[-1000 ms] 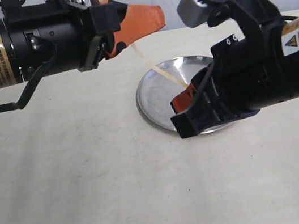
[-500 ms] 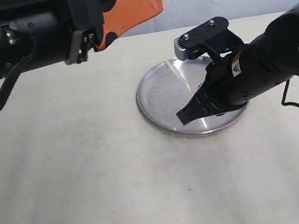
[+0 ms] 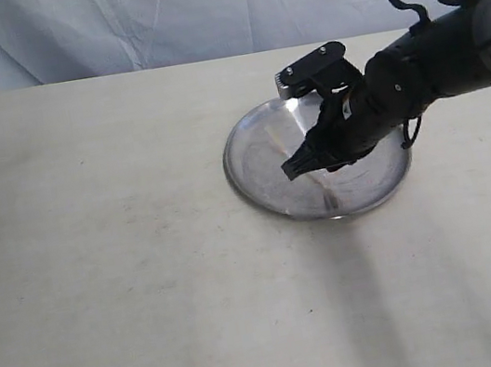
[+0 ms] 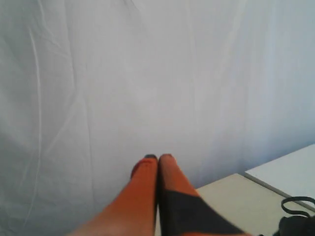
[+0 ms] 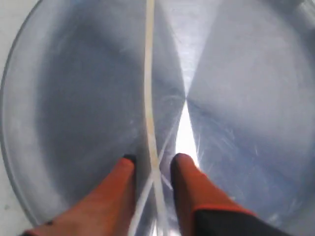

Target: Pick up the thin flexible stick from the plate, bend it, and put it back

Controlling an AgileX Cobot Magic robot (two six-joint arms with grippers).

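Note:
The shiny steel plate (image 3: 254, 177) sits right of the table's middle. The thin pale yellow stick (image 3: 275, 137) lies flat across its floor. My right gripper (image 3: 292, 168) hangs low over the plate, its black arm reaching in from the right. In the right wrist view its orange fingers (image 5: 189, 182) stand open on either side of the stick (image 5: 147, 98), just above the plate (image 5: 74, 98). The stick runs through the gap and looks free of both pads. My left gripper (image 4: 158, 157) is out of the exterior view, shut and empty, pointing at the white curtain.
The beige table (image 3: 126, 260) stretches left of and in front of the plate. A white curtain (image 3: 197, 8) hangs behind the table's far edge. A table corner (image 4: 231, 196) shows in the left wrist view.
The left arm let go of the stick and pulled out of the exterior view. The right arm brought the stick down onto the plate, and its fingers now stand apart round it.

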